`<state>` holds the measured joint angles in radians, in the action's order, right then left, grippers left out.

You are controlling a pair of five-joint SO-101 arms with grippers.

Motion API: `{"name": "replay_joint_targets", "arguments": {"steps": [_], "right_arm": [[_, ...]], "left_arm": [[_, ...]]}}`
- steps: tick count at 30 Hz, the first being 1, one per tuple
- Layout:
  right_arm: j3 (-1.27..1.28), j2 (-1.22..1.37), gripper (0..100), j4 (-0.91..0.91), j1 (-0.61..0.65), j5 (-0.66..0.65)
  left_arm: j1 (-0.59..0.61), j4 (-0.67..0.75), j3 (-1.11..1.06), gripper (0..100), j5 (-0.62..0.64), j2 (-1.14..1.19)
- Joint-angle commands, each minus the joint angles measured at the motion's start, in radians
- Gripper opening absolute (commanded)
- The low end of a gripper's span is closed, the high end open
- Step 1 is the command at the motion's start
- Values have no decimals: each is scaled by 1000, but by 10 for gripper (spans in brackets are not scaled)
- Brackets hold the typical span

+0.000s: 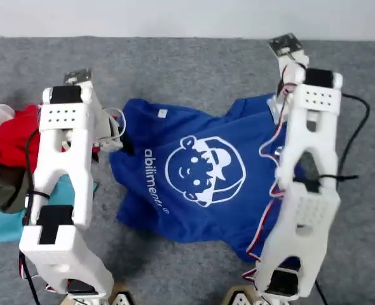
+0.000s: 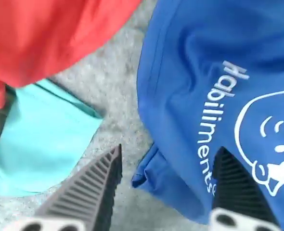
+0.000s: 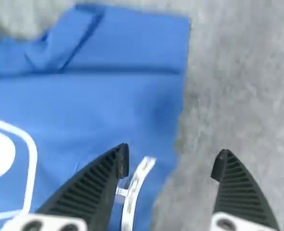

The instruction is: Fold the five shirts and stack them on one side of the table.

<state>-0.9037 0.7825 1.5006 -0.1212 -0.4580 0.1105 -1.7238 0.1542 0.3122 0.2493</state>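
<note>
A blue shirt [image 1: 200, 178] with a white cartoon face lies spread on the grey table, its print facing up. My left gripper [image 2: 166, 178] hangs open just above the shirt's left edge [image 2: 180, 96], where a corner of blue cloth is folded under; in the high view it [image 1: 114, 138] sits beside that edge. My right gripper [image 3: 171, 168] is open over the shirt's right border [image 3: 108, 96], one finger above cloth and the other above bare table. In the high view it [image 1: 279, 108] is at the far right sleeve. Nothing is held.
A heap of other shirts lies at the table's left: red [image 1: 9, 136], dark olive [image 1: 6, 187] and teal [image 1: 3, 222]. Red [image 2: 50, 33] and teal [image 2: 41, 144] cloth lie close to my left gripper. A white strip [image 3: 132, 190] shows by one right finger.
</note>
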Motion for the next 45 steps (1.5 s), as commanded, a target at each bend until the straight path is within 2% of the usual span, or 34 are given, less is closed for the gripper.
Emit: {"name": "replay_joint_targets", "arguments": {"steps": [1, 5, 10, 12, 16, 23, 29, 34, 41, 45], "right_arm": [[-339, 211, 277, 74, 2, 6], [-571, 395, 275, 110, -7, 5], [-678, 507, 270, 228, -7, 5], [-707, 516, 215, 248, -8, 5], [-750, 515, 6, 248, -31, 5], [-776, 515, 9, 291, -120, -6], [-695, 513, 9, 298, -205, -106], [-583, 512, 43, 300, -222, -183], [-583, 410, 285, 297, -236, -183], [-585, 288, 292, 292, -223, -181]], "left_arm": [[6, -34, -10, 294, -15, -57], [-2, -34, -31, 294, -15, -58], [-3, -34, -39, 294, -15, -58], [-3, -34, -39, 294, -15, -58], [-3, -34, -39, 294, -14, -57], [2, -34, -45, 294, -14, -57], [-3, -34, -104, 294, -14, -57], [-3, -32, -125, 294, -14, -57], [-3, -32, -125, 294, -14, -57], [-3, -32, -125, 294, -14, -57]]}}
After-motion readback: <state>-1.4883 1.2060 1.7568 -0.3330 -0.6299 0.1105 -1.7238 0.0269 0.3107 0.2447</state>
